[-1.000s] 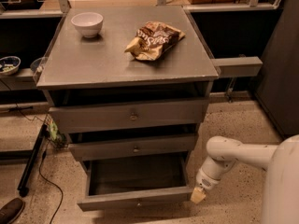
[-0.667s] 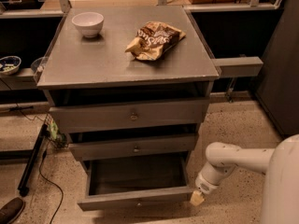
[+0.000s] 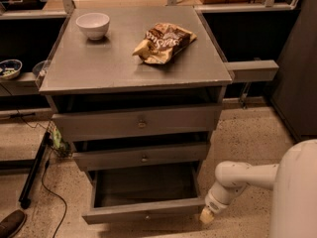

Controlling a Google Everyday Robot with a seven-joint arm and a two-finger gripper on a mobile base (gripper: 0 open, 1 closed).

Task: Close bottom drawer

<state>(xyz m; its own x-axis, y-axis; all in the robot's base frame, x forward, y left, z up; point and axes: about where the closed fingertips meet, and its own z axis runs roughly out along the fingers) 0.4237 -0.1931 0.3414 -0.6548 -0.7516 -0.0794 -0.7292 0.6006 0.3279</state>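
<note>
The bottom drawer (image 3: pixel 143 210) of the grey cabinet is pulled out, and its dull grey inside is open to view and holds nothing I can see. Its narrow front panel faces me near the floor. My gripper (image 3: pixel 206 215) hangs from the white arm at the lower right. It sits just beside the right end of the drawer's front panel, close to the floor. The middle drawer (image 3: pixel 143 155) and the top drawer (image 3: pixel 138 123) above are each out a little.
A white bowl (image 3: pixel 93 24) and a crumpled snack bag (image 3: pixel 162 42) lie on the cabinet top (image 3: pixel 99 68). A shoe (image 3: pixel 11 223) and a black cable (image 3: pixel 47 182) are on the floor at left. A dark cabinet (image 3: pixel 297 83) stands at right.
The arm has shifted slightly left, and the gripper is a touch nearer the drawer's right front corner. The drawer has not visibly moved.
</note>
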